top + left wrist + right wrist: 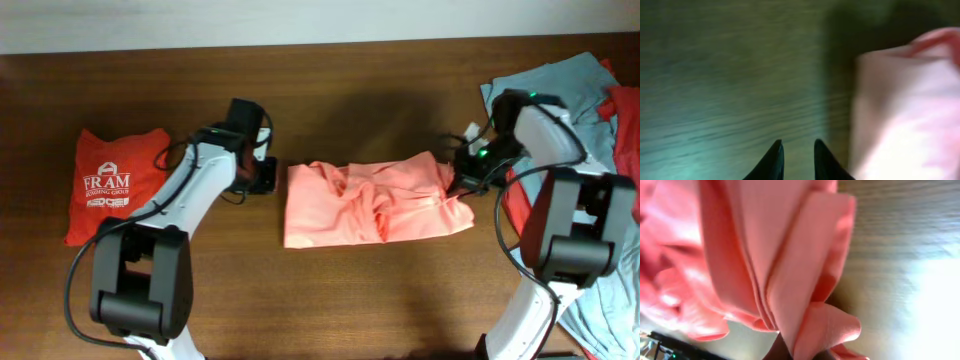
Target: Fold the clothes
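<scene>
The soft salmon-pink T-shirt (375,205) lies bunched in the middle of the brown wooden counter (350,90). The right tool (462,180) is closed on its right edge, pinching the cloth. The left tool (272,178) sits just beside its left edge, fingers a little apart, holding nothing.

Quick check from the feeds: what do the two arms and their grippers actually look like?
The left arm and right arm share white link shells, black joints and bulky black blocks low down. Thin black cables loop beside each. The left gripper has two dark pointed fingers. A small green light glows near the right wrist.
</scene>
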